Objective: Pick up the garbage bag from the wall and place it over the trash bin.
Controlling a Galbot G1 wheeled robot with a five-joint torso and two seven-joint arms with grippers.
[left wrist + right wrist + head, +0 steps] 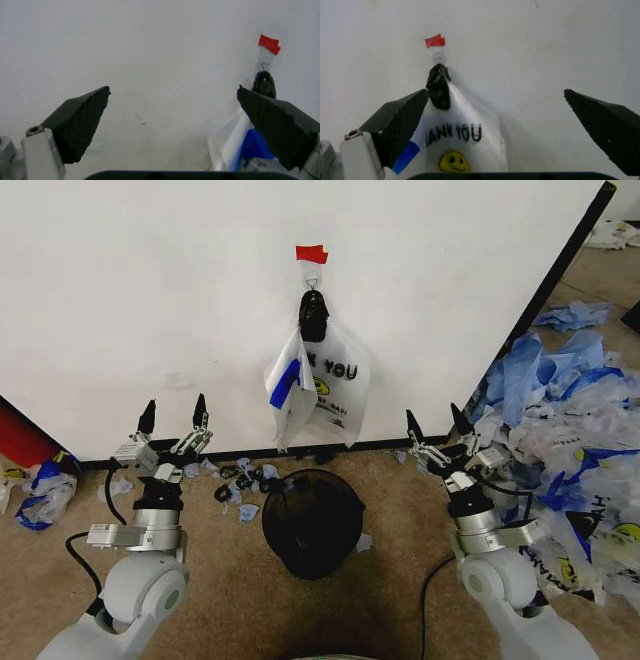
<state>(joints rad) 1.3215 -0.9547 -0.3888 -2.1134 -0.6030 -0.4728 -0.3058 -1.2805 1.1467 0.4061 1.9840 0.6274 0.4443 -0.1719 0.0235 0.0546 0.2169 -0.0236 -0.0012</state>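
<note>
The garbage bag (pixel 318 385) hangs on the white wall (pixel 150 280) from a small hook (pixel 312 280) under a red tape patch (pixel 311 253). It is whitish plastic with a blue handle, a dark knotted top, black "YOU" lettering and a yellow smiley (pixel 453 162). The black wire-mesh trash bin (pixel 313 520) stands upright on the floor just below it. My left gripper (pixel 175 405) is open, low and to the left of the bag, facing the wall. My right gripper (pixel 433 415) is open, low and to the right of the bag. Both are empty and apart from the bag.
A big heap of blue-and-white bags (pixel 570 450) covers the floor at the right, close to my right arm. Small dark and blue scraps (pixel 240 480) lie along the wall's black base strip. A crumpled bag (pixel 45 490) lies at the far left.
</note>
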